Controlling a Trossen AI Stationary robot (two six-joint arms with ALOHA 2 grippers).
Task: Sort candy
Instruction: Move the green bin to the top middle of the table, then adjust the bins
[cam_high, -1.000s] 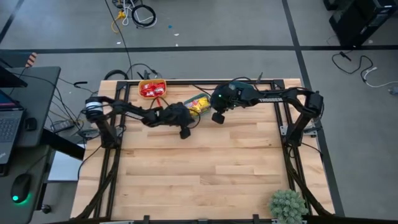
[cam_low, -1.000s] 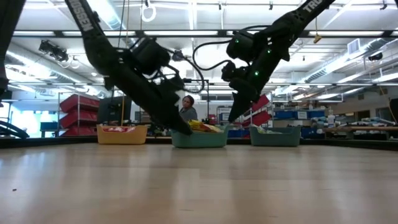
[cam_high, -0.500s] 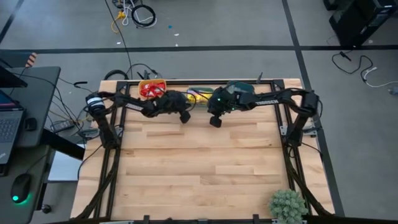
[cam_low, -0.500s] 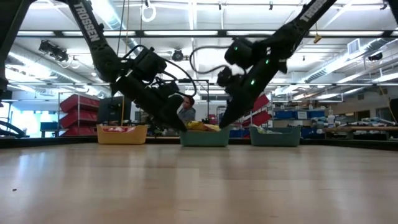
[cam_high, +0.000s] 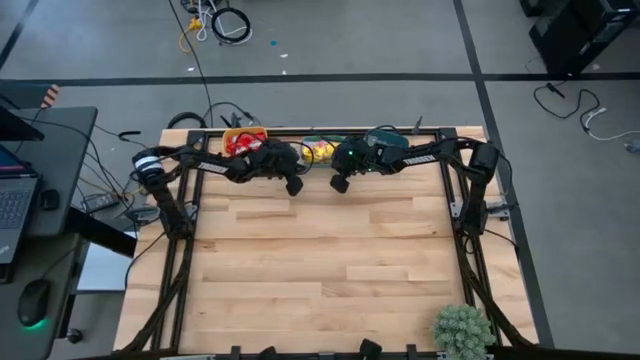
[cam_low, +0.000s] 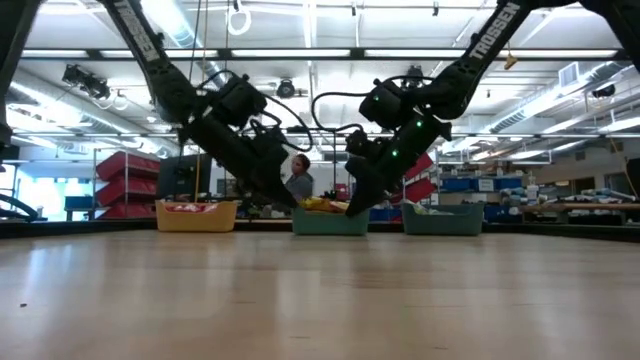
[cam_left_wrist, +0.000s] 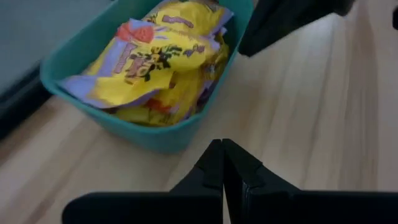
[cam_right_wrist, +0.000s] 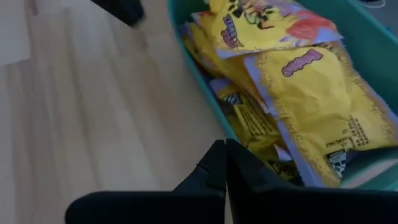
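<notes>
Candy lay sorted by colour in bowls along the far edge of the table (cam_high: 320, 270), and we found none loose on the wood. Going from largest to smallest: the table itself; then the two arms, both reaching to the far edge; then three bowls in a row; then the packets.

The orange bowl (cam_low: 196, 214) stood at far left and held red packets (cam_high: 236, 146). The middle teal bowl (cam_left_wrist: 155, 134) was heaped with yellow packets (cam_left_wrist: 163, 59). A second teal bowl (cam_low: 441, 218) stood at far right, its contents too small for us to tell.

The left gripper (cam_high: 294, 187) hung just left of the middle teal bowl, jaws together and holding nothing. The right gripper (cam_high: 339, 184) hung just right of the same bowl, jaws likewise together and empty. Each wrist view showed its own dark fingers (cam_right_wrist: 224, 168) pressed tip to tip above bare wood beside the bowl's rim.

We judged the sorting to be at or near its end, since no packet remained outside a bowl. The next move, as we judged it, called for raising both grippers clear of the bowls without knocking the middle one.
</notes>
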